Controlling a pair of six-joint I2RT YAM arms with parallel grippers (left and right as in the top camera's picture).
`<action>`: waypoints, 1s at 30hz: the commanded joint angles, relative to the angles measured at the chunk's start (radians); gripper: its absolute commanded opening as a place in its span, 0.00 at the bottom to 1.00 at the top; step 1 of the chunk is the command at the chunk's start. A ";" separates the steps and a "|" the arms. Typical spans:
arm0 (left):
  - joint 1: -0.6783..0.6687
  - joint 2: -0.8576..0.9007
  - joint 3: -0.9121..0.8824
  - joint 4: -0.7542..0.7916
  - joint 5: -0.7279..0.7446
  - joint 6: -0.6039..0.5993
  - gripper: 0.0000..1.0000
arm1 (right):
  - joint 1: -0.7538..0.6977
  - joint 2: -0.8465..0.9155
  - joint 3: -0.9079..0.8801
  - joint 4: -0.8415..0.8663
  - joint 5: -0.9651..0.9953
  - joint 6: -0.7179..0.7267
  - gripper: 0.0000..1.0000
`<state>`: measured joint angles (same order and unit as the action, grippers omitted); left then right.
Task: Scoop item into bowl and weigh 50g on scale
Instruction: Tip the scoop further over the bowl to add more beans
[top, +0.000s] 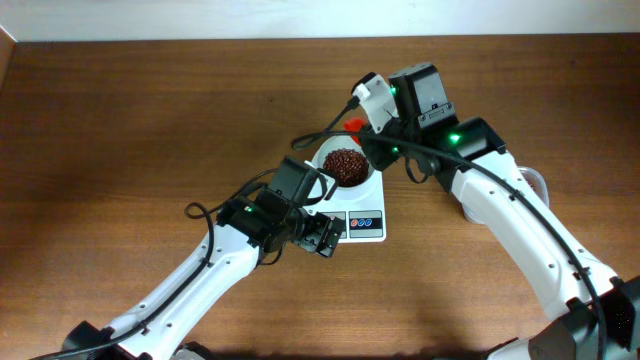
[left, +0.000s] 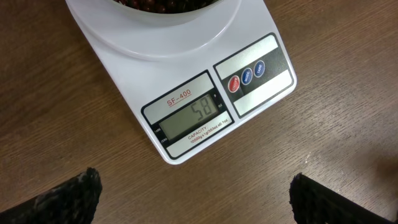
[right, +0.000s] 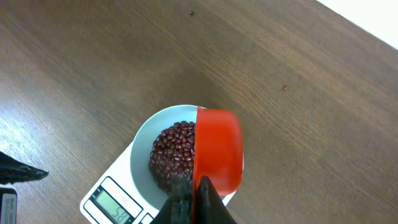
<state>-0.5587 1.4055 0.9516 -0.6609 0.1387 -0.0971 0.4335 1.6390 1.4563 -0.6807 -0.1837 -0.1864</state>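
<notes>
Okay, quick status from my end. The scale (left: 155, 68) sits roughly mid-desk, well away from every edge of the desk (top: 150, 120), with its front turned toward the near edge. The bowl (right: 142, 140) is parked on the scale's platform, and the beans (right: 173, 155) are inside it, a dark reddish heap that fills most of the bowl. I see 2 loose ones on the wood beyond it.

The display (left: 193, 113) reads 58 in the left wrist view, plain as day. Next to it are 3 round buttons (left: 247, 76), 1 red and 2 blue.

The right gripper (right: 196, 186) comes in from the desk's far right side and is clamped tight on the handle end of a red scoop (right: 219, 146). The scoop hangs over the right half of the bowl, tipped so 1 straight edge lines up across the beans. From this angle I can't tell if anything is in it, or if it touches the heap.

The left gripper (top: 327, 238) hovers low just off the scale's front-left corner, jaws spread wide with nothing between them. Its 2 black fingers (left: 74, 199) only peek in at the bottom corners of the wrist view, with bare wood in between, apart from the scale.
</notes>
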 joint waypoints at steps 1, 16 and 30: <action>0.003 0.002 -0.005 0.002 -0.004 0.016 0.99 | -0.042 -0.011 0.019 0.007 -0.058 0.090 0.04; 0.003 0.002 -0.005 0.002 -0.004 0.016 0.99 | -0.197 0.001 0.018 0.019 -0.409 0.272 0.04; 0.003 0.002 -0.005 0.002 -0.004 0.016 0.99 | -0.028 0.059 0.018 -0.011 -0.050 0.007 0.04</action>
<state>-0.5587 1.4055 0.9516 -0.6609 0.1387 -0.0971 0.3820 1.6901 1.4563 -0.6918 -0.3618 -0.1146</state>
